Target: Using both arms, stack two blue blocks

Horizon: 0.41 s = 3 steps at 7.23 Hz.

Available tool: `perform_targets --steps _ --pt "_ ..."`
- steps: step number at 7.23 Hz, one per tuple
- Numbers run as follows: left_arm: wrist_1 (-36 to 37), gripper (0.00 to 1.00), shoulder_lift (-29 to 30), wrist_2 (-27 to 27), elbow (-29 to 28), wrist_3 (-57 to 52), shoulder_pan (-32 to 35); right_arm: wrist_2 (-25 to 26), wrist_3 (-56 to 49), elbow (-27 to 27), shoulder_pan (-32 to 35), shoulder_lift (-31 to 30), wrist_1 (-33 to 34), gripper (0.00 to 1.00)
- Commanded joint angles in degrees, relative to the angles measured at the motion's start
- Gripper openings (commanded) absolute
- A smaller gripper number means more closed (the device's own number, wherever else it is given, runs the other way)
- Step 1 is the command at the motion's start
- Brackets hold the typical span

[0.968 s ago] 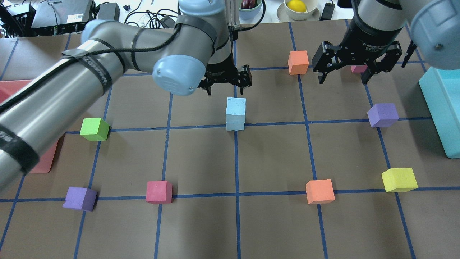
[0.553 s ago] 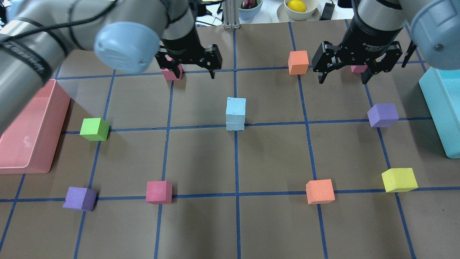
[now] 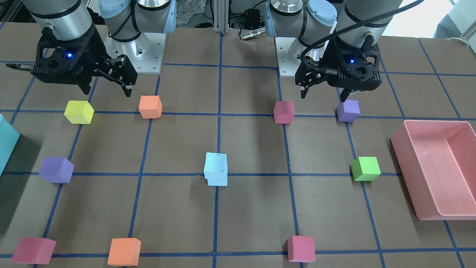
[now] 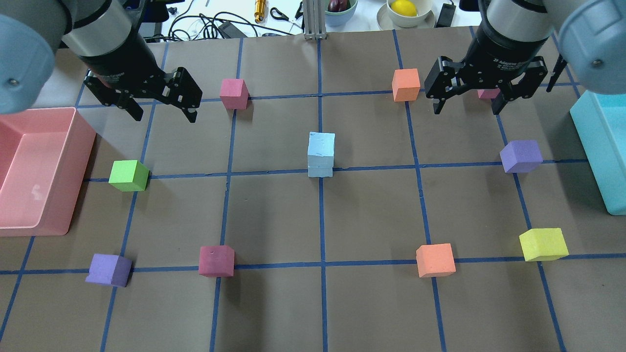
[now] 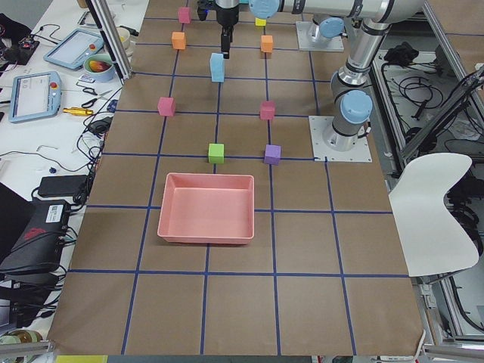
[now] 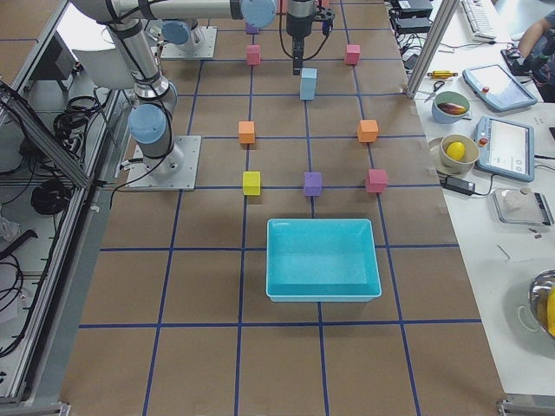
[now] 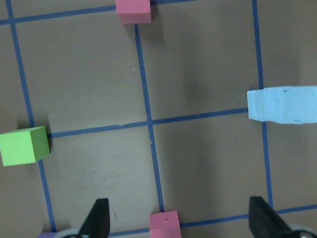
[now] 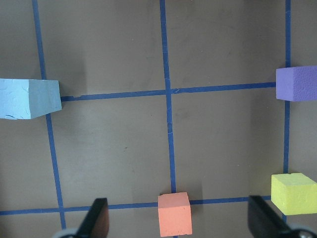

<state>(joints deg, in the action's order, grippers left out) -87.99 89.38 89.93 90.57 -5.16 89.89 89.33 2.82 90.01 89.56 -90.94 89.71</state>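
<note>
The two blue blocks [image 4: 321, 154] stand stacked one on the other at the table's centre, on a tape crossing. The stack also shows in the front view [image 3: 216, 169], at the right edge of the left wrist view [image 7: 282, 104] and at the left edge of the right wrist view [image 8: 29, 99]. My left gripper [image 4: 165, 117] is open and empty, raised over the back left, well clear of the stack. My right gripper [image 4: 466, 111] is open and empty, raised over the back right.
A pink tray [image 4: 80, 142] lies at the left edge and a teal bin [image 4: 599, 146] at the right edge. Loose cubes lie on the grid: green [image 4: 128, 175], pink [image 4: 233, 93], orange [image 4: 406, 84], purple [image 4: 521, 156], yellow [image 4: 543, 244], orange [image 4: 435, 260].
My left arm has swung left, away from just behind the stack, uncovering the pink tray. The stack and the right arm have not moved.
</note>
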Motion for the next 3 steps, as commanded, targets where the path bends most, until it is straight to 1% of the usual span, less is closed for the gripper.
perform_targets --steps 1,3 --pt "6.17 1.0 -0.96 1.21 2.77 -0.37 -0.41 -0.03 -0.01 0.08 0.0 -0.03 -0.41 1.0" --pt "5.82 1.0 -0.87 1.04 1.63 -0.29 -1.37 0.06 -0.01 0.08 0.0 -0.03 -0.41 1.0"
